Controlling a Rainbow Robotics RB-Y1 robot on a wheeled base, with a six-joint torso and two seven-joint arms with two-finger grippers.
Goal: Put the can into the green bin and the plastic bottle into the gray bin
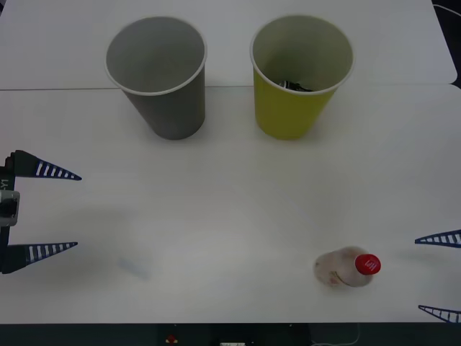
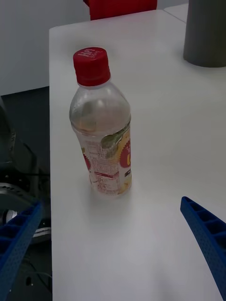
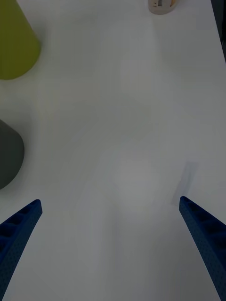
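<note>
The plastic bottle [image 1: 346,268] stands upright near the table's front right, clear with a red cap and an orange and white label [image 2: 101,136]. My right gripper [image 1: 432,275] is open at the right edge, a short way right of the bottle and apart from it [image 2: 110,202]. My left gripper [image 1: 61,211] is open at the far left, nothing between its fingers [image 3: 109,201]. The gray bin [image 1: 155,76] and the green bin [image 1: 299,76] stand side by side at the back. Something dark lies inside the green bin [image 1: 295,86]; I cannot tell whether it is the can.
A seam between two white tables [image 1: 57,89] runs behind the bins. The front edge of the table [image 1: 230,322] is close to the bottle. In the left wrist view the green bin [image 3: 14,42], the gray bin [image 3: 7,155] and the bottle's base [image 3: 162,5] show.
</note>
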